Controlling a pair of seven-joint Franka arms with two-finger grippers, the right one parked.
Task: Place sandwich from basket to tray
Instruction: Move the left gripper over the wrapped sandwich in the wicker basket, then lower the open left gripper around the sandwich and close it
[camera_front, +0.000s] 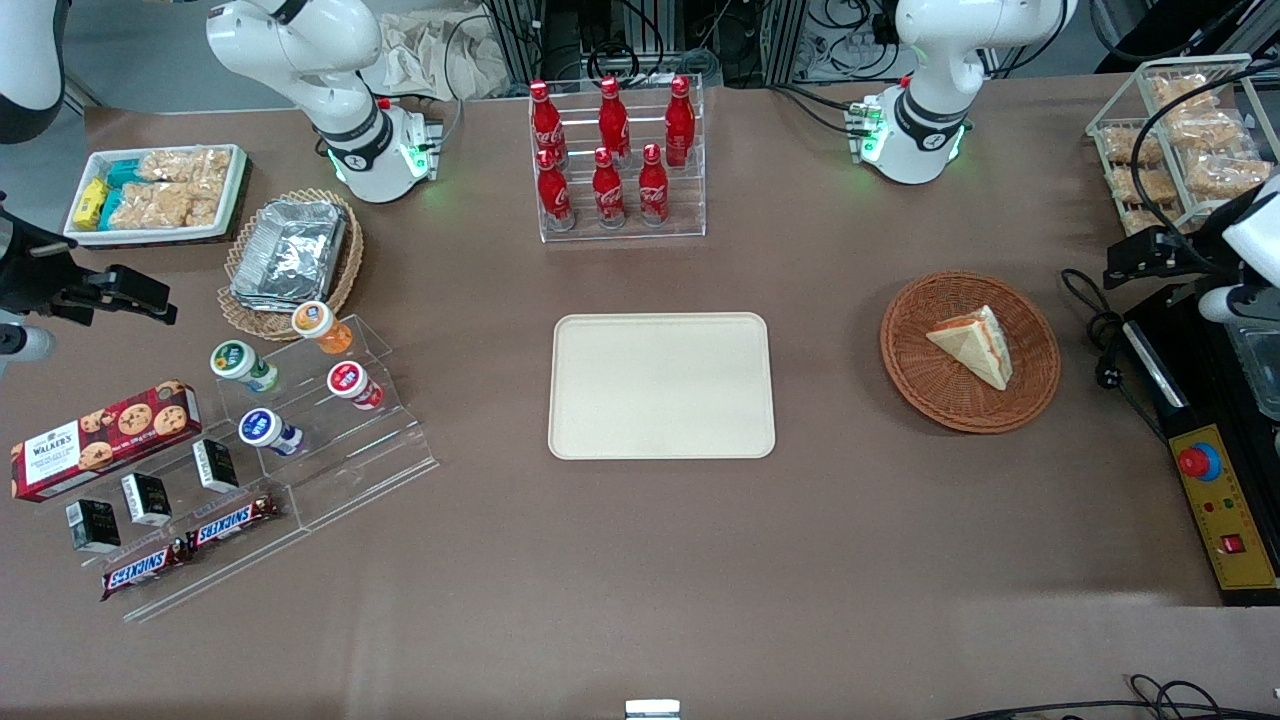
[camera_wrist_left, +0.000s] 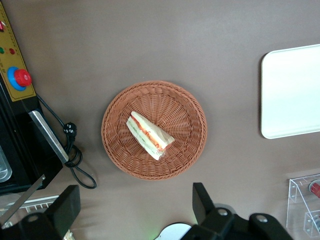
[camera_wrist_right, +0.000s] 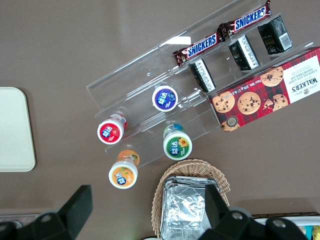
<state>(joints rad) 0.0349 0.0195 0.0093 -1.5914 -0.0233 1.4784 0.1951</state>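
Note:
The sandwich (camera_front: 975, 345) (camera_wrist_left: 149, 135), a pale wedge with an orange-red and green filling edge, lies in the reddish-brown wicker basket (camera_front: 915, 365) (camera_wrist_left: 185, 105). The basket stands toward the working arm's end of the table, beside the cream tray (camera_front: 660, 385) (camera_wrist_left: 290, 97), which holds nothing. My gripper (camera_front: 1135, 262) (camera_wrist_left: 136, 202) hangs high above the table edge at the working arm's end, apart from the basket and well above it. Its two black fingers (camera_wrist_left: 202, 200) stand wide apart, open, with nothing between them.
A black control box with a red stop button (camera_front: 1198, 462) (camera_wrist_left: 21, 78) and a looped cable (camera_front: 1100, 335) lie beside the basket. A rack of red cola bottles (camera_front: 615, 160) stands farther from the front camera than the tray. A wire rack of snack packets (camera_front: 1175, 140) is near the gripper.

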